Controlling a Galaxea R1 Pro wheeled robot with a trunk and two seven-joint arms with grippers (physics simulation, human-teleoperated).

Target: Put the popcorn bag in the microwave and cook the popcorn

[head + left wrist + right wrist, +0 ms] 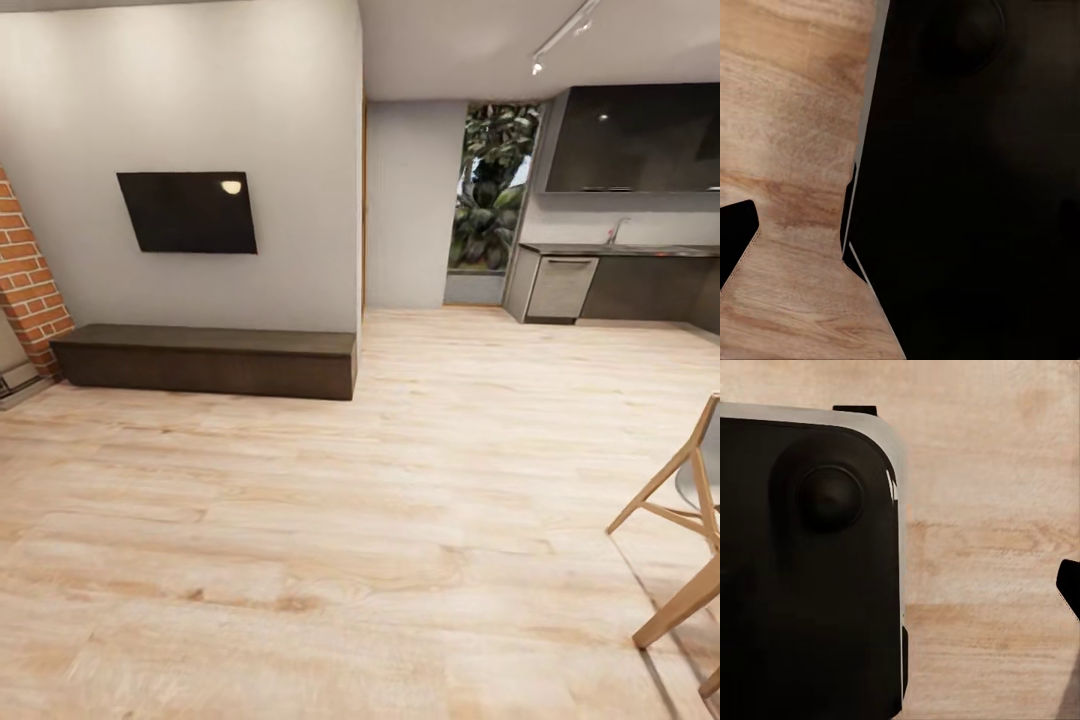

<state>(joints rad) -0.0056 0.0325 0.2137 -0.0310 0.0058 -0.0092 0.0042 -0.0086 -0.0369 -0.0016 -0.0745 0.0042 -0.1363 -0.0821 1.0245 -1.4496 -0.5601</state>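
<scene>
Grey countertop (620, 249) far off, perhaps bare.

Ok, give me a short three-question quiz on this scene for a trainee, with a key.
1. True or false: a dark screen hangs on the wall above a long dark bench.
2. On which side of the head view does the countertop lie? A) left B) right C) centre
3. Fill in: the wall at the far left edge of the head view is made of red ____.

Key: 1 true; 2 B; 3 brick.
</scene>
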